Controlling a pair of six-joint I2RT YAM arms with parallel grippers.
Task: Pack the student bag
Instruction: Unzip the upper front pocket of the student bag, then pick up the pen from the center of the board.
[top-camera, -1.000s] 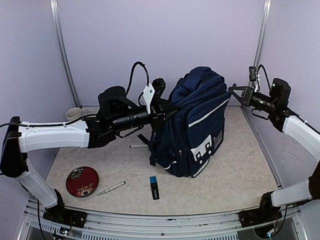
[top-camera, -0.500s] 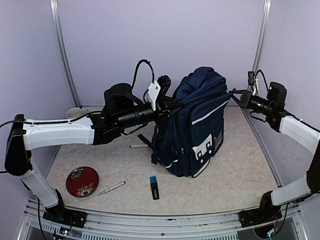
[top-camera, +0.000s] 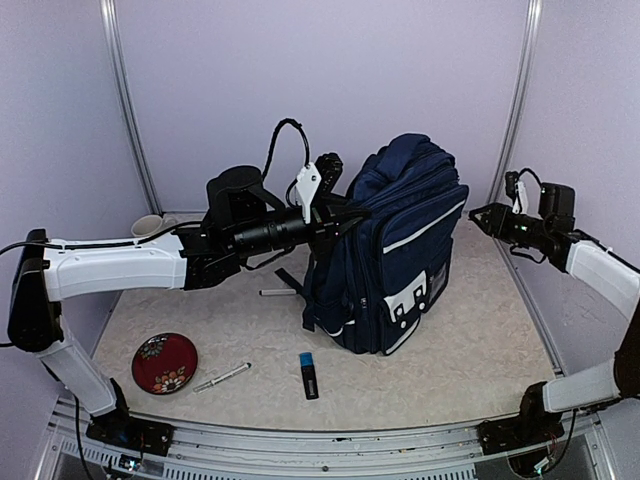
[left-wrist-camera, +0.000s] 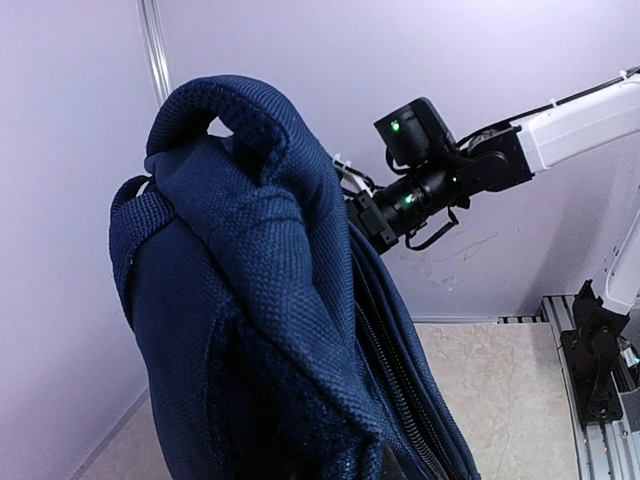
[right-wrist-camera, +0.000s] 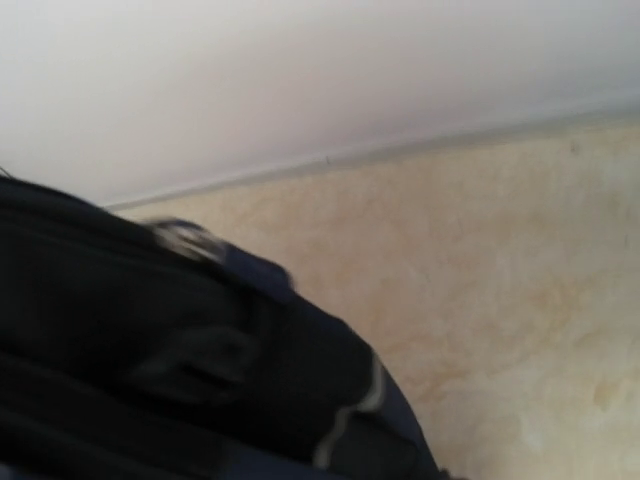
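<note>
Marbled tabletop (top-camera: 480, 340), one student bag (top-camera: 400, 250), one plate (top-camera: 164, 362)

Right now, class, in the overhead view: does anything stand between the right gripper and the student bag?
Nothing visible does. The right gripper hangs beside the upper part of the student bag, apart from it, with only open air between. The red plate and the pen lie far off, on the left arm's side.
</note>
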